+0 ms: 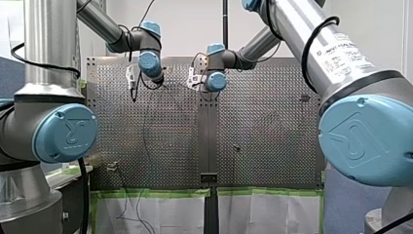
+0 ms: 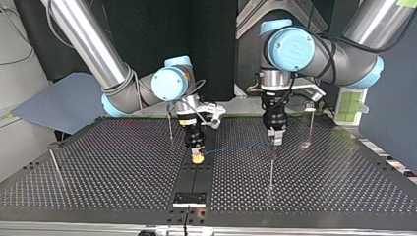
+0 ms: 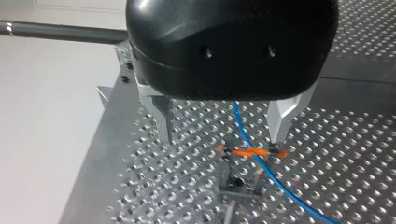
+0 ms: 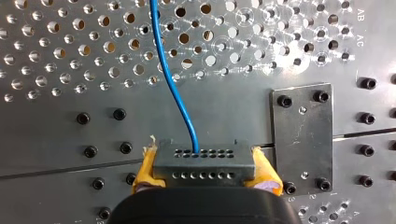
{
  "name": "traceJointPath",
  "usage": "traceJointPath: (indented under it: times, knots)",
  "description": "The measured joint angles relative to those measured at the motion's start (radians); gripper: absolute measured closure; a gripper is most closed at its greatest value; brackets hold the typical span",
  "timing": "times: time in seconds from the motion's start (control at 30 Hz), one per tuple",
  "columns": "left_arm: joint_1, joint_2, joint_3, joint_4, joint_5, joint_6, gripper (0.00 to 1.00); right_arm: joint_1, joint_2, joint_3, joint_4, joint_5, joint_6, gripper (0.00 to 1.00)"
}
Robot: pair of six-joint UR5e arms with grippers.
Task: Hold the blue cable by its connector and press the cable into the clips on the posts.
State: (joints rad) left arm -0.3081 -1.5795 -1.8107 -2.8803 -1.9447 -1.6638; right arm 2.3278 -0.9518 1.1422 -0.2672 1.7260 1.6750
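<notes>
My right gripper is closed on the connector. In the right wrist view its two yellow pads press the dark block with small holes from both sides. The blue cable comes out of the connector and runs ahead of the gripper over the perforated table. Beside the gripper, a small metal plate is screwed on the table.

In the left wrist view my left gripper has its metal fingers wide apart and grips nothing. The blue cable passes between them and crosses an orange clip on top of a post. I cannot tell whether the cable sits inside the clip or only lies on it.

In the top view my right gripper is over the middle of the table, with the yellow pads well above the surface. The blue cable goes from it, almost level, toward the view's right. It reaches the top of a thin post directly under my left gripper. More posts stand further away.

In the front view my left arm and my right arm reach to the far part of the table, with their wrists near each other. The fingers and the cable are too small to read there.
</notes>
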Motion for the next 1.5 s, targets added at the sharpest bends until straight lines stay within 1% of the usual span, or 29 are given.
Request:
traceJointPath:
  times: [0.17,0.3,0.43,0.7,0.87,1.1,1.3,1.4,1.5]
  knots:
    - [-0.008,-0.013,0.001,0.013,0.027,-0.001,0.01,-0.001,0.000,0.000,-0.002,0.001,0.002,1.00]
    - [-0.018,-0.048,0.001,0.008,0.038,-0.003,0.01,-0.002,0.000,0.000,-0.002,0.001,0.003,1.00]
    - [-0.026,-0.070,0.001,0.012,0.037,-0.006,0.01,-0.001,0.000,0.000,-0.001,0.000,0.003,1.00]
    - [-0.028,-0.076,0.023,0.016,0.025,-0.019,0.01,0.000,0.001,0.000,-0.003,0.000,0.003,1.00]
    - [-0.032,-0.077,0.052,0.014,0.023,-0.023,0.01,0.000,0.001,0.000,-0.003,0.000,0.002,1.00]
    - [-0.035,-0.082,0.094,-0.004,0.029,-0.039,0.01,0.000,0.002,0.000,-0.003,0.000,0.003,1.00]
    - [-0.035,-0.127,0.148,-0.046,0.026,-0.036,0.01,-0.001,0.002,0.000,-0.002,0.000,0.002,1.00]
    - [-0.034,-0.153,0.176,-0.053,0.015,-0.041,0.01,-0.004,0.002,0.000,-0.002,0.000,0.001,1.00]
    - [-0.032,-0.166,0.204,-0.054,0.000,-0.045,0.01,-0.007,0.003,0.000,-0.002,0.000,0.000,1.00]
